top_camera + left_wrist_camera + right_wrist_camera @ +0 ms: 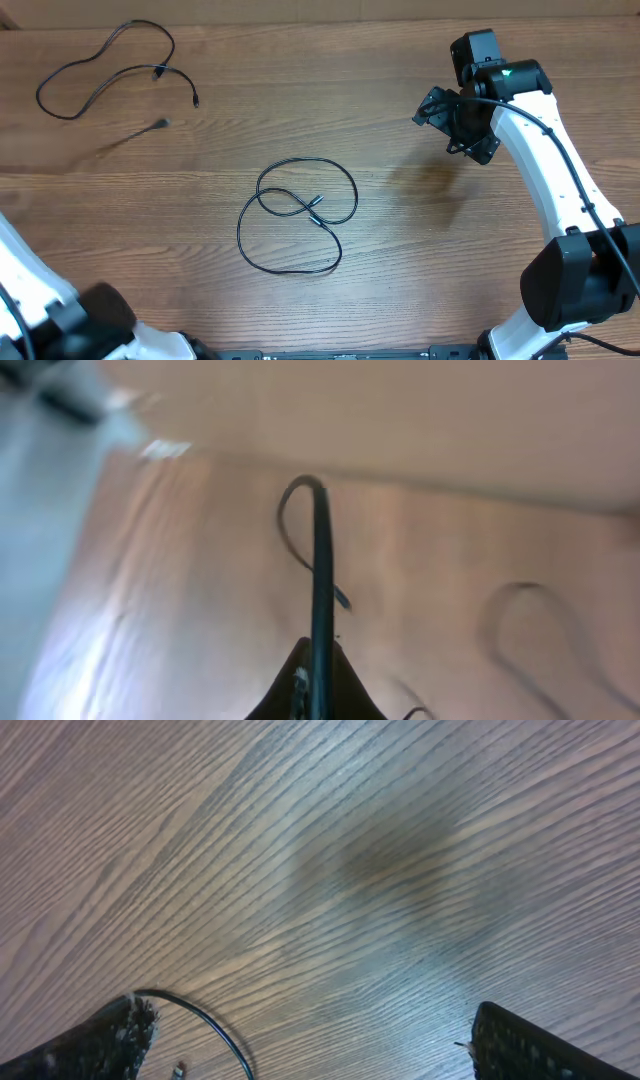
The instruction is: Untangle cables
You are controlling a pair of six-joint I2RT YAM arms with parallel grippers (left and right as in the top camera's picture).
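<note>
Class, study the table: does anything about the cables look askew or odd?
Yes. The centre cable crosses itself in overlapping loops, so it looks tangled; the top-left cable lies more loosely spread.

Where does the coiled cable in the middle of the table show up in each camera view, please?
Overhead: the coiled cable lies at the picture's centre.
Left wrist: too blurred to be sure; a faint loop at the right may be it.
Right wrist: part of it shows at the lower left, by the gripper finger.
Shared landmark: the wood grain of the table, seen in all three views.
</note>
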